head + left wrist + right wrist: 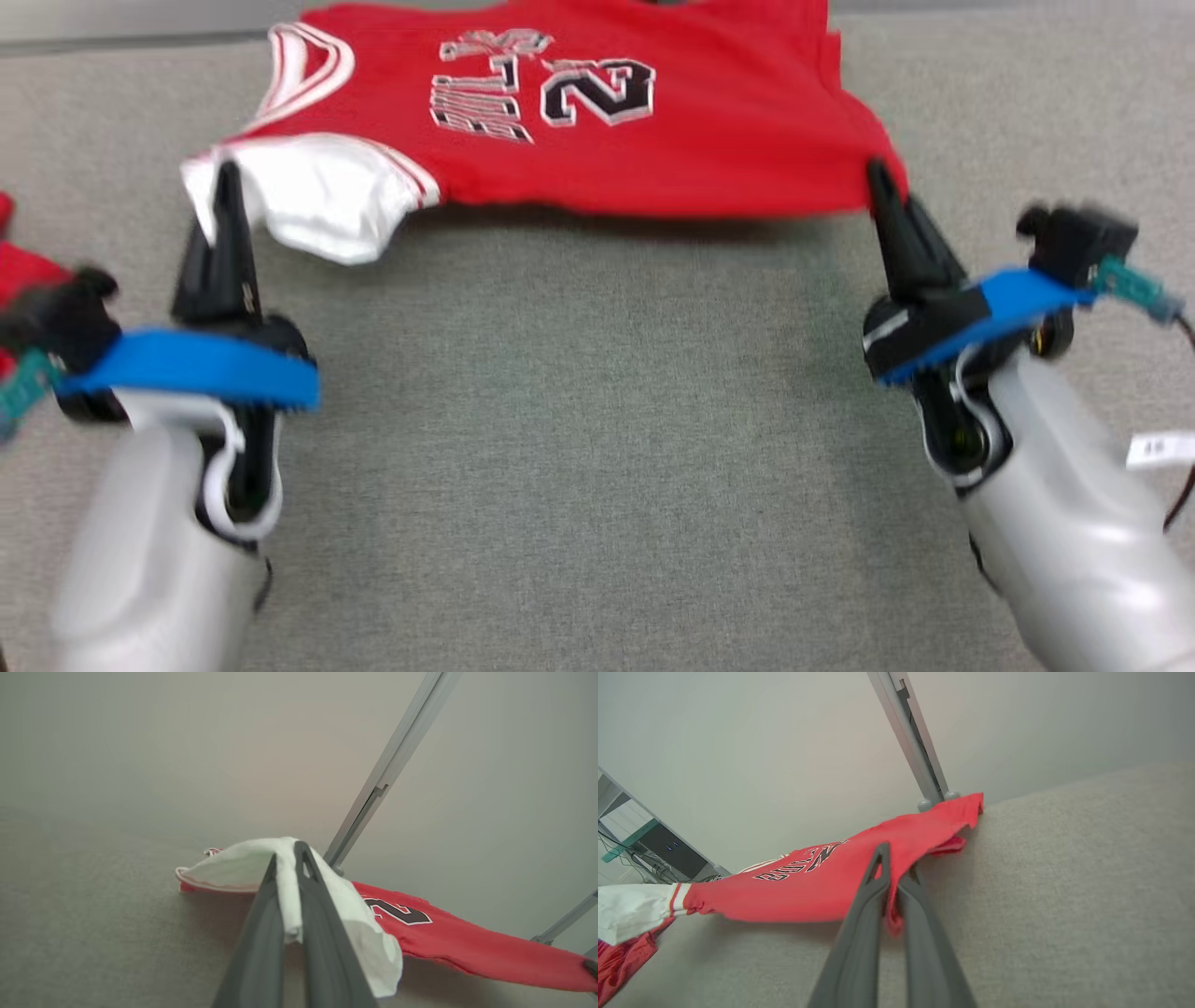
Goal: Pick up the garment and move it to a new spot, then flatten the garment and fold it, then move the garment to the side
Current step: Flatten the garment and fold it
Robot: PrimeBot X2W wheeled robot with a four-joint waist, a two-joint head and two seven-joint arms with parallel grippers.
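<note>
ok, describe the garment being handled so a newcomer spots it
On the grey table, look toward the far edge. The red jersey is held stretched there, left gripper shut on its white part, right gripper on its red corner. Its black-and-white lettering and number set it apart from the red cloth at far left.

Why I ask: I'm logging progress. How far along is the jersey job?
Done: the jersey is picked up, left jaws shut on its white sleeve, right jaws shut on a red corner. In hand: its near edge is held taut above the table, far edge seemingly on it; whether it is at the new spot I cannot tell. Left: flattening, folding, moving aside; no fold shows.
</note>
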